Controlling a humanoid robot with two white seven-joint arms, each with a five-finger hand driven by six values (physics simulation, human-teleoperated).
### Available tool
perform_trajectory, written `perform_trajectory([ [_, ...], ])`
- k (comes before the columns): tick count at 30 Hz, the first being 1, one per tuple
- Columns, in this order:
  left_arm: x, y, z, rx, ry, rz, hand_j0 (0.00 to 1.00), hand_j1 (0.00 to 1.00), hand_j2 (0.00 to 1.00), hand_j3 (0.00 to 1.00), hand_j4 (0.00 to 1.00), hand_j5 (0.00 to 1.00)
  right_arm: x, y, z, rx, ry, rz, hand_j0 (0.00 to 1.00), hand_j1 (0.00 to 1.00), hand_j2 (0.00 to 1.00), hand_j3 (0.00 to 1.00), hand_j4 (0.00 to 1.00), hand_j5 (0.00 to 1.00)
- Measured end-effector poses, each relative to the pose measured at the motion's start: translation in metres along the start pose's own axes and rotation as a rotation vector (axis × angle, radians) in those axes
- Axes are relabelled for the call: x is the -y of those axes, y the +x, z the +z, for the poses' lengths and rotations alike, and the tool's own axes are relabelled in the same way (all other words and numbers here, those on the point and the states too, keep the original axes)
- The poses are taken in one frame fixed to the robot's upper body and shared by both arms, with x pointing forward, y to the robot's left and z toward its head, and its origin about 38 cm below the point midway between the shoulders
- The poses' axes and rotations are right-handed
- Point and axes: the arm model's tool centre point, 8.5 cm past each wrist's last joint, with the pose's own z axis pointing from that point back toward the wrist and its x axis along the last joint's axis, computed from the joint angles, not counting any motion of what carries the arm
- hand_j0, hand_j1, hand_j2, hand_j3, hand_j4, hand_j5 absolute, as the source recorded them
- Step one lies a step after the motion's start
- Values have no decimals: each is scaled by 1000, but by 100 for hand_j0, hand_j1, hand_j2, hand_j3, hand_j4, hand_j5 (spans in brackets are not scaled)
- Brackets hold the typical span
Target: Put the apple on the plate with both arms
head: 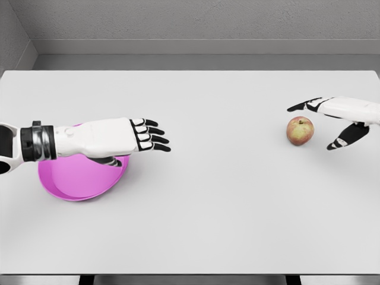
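Note:
A red-yellow apple [300, 130] stands on the white table at the right. My right hand [325, 122] is just to its right, fingers spread open around a gap, not touching the apple. A pink plate [77, 181] lies at the left of the table. My left hand [148, 135] hovers over the plate's far edge with fingers stretched out flat toward the right, holding nothing. The left forearm hides part of the plate.
The white table [208, 208] fills the view, with its front edge near the bottom. A grey wall runs behind the far edge.

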Motion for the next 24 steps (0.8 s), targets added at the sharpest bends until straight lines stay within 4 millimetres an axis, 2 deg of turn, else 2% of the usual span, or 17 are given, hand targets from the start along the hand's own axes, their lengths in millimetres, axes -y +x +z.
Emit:
perform_trajectory([
  [6,1,0,0,-1,-1,2,100,100,100,100,100,100,-13,-16,-23,-35,14,-34,100,100,100,100,100,100],
  [11,1,0,0,0,-1,2,100,100,100,100,100,100,-20,-21,-37,-46,25,-44,100,100,100,100,100,100],
  [21,1,0,0,0,-2,1,100,100,100,100,100,100,-30,-30,-48,-72,46,-59,100,100,100,100,100,100],
  [24,0,0,0,0,-2,0,100,100,100,100,100,100,-26,-33,-49,-81,40,-56,100,100,100,100,100,100],
])
